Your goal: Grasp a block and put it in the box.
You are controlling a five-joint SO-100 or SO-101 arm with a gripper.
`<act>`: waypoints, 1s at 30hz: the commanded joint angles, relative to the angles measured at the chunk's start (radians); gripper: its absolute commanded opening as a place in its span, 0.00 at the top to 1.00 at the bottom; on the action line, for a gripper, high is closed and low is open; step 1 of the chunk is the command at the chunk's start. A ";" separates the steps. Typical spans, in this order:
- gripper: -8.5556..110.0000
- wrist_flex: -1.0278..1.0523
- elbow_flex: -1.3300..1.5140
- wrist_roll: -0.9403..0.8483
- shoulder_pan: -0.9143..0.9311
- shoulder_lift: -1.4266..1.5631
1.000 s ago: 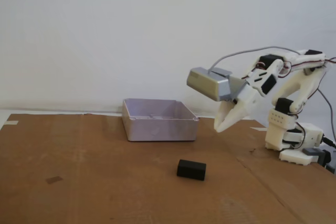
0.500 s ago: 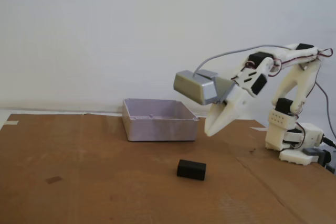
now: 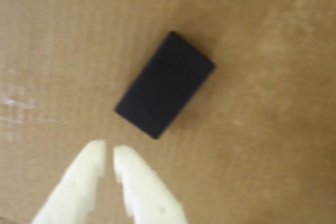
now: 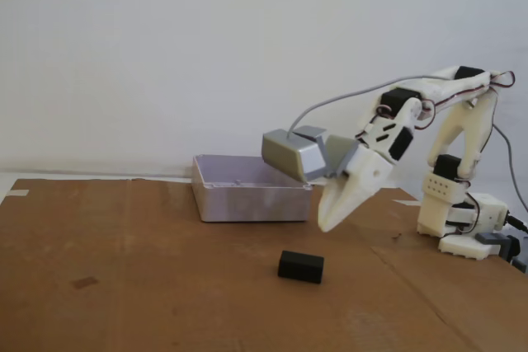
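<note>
Brown corrugated cardboard covered the surface (image 4: 124,286) across the lower half of the fixed view, with a plain white wall behind it. Left of centre, toward the back edge of the cardboard, sat the shallow square pale lavender-grey plastic box (image 4: 247,189), its low walls and rounded corners facing the camera. Below and to the right of the box, near the lower middle of the frame, the small matte black rectangular block (image 4: 300,266) lay flat on the cardboard, well apart from the box. Just above and slightly right of the block hung the white plastic gripper (image 4: 327,222), pointing down and to the left, clear of both the block and the cardboard. A grey metallic camera housing (image 4: 291,154) rode on the gripper's upper side, overlapping the box's right rear corner in the picture. At the right edge stood the white arm (image 4: 450,162) on its base.

In the wrist view, the block (image 3: 165,84) lay diagonally at centre frame, and the gripper (image 3: 107,150) entered from the lower left, its tips nearly together with only a narrow slit between them, holding nothing.
</note>
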 commanded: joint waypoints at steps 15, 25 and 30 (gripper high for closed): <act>0.93 -0.048 -0.172 0.109 -0.017 -0.017; 0.93 -0.048 -0.167 0.202 -0.011 -0.043; 0.93 -0.048 -0.179 0.242 -0.011 -0.074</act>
